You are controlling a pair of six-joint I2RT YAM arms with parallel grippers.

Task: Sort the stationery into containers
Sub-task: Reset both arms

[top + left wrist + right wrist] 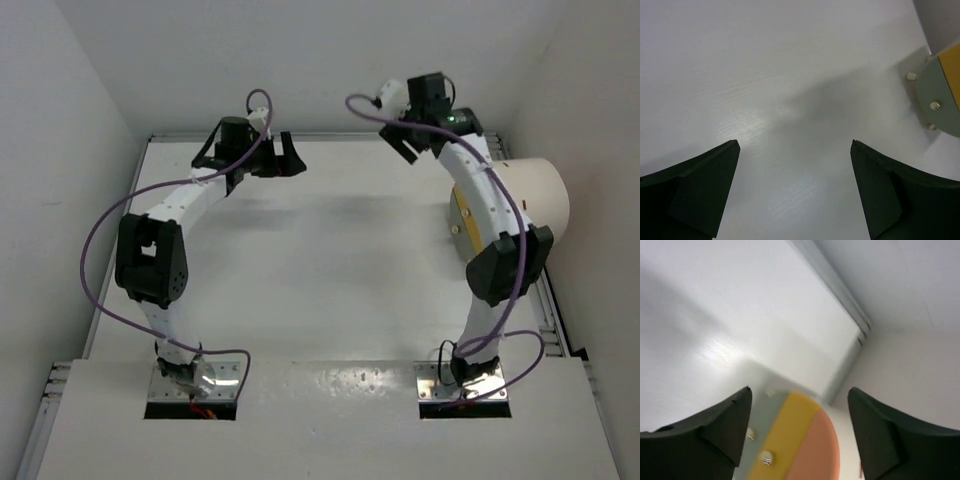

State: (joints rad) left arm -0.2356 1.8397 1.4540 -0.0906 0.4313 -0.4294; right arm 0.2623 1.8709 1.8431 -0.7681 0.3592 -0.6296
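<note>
White bench [330, 280] is showing me no stationery, only the drum [535, 195] lying sideways at its right edge, so I'm judging sorting either finished or unstarted, with left gripper [285, 158] and right gripper [403, 142] hanging wide open, empty.

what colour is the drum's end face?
The end face is banded grey-green, yellow, salmon-orange, small pale knobs on the grey-green. Clearest in right wrist view.

No text, label, brand, number or sign can be read in any view. The drum [535, 190] shows only colour bands and small plain knobs [935, 105] on its end face, no lettering.
</note>
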